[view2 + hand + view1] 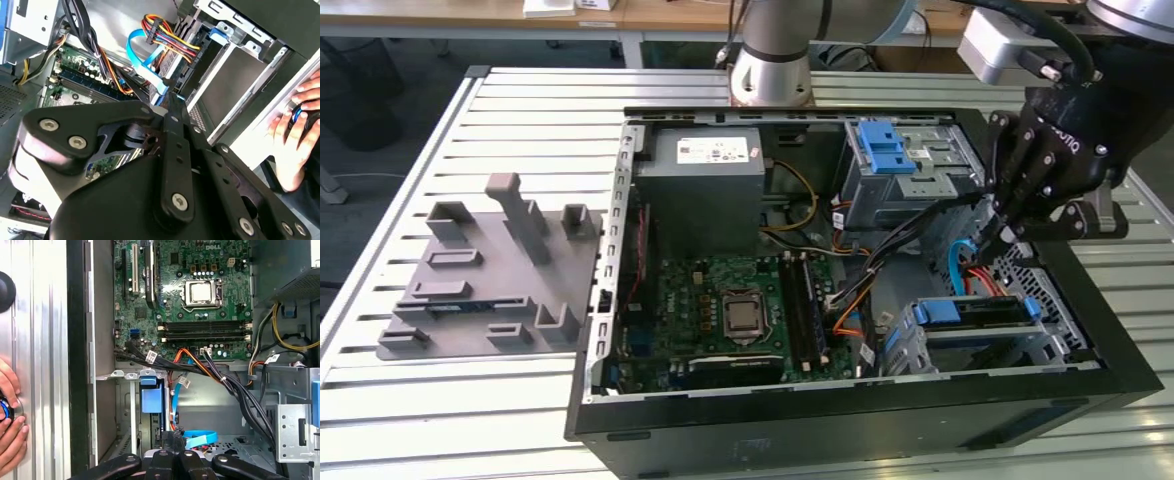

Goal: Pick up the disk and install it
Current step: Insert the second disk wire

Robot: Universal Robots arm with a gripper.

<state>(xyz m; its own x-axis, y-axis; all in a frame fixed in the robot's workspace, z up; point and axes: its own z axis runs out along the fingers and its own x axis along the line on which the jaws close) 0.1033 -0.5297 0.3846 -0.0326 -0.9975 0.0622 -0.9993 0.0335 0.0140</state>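
Inside the open computer case [630, 260], the disk [977, 312] sits in its cage, the empty claw [1007, 235] closed above.

A table [520, 110] of ribbed silver-metal slats carries everything. Directly on it lies an open black computer case [854, 420], on its side with its inside facing up (the gripper's fingers [1007, 235] hang over the case's right end). Well away from the fingers, beyond the case's opposite wall, a grey moulded fixture [487, 275] with upright posts rests on the slats. The arm's base [771, 75] stands on the table just behind the case.
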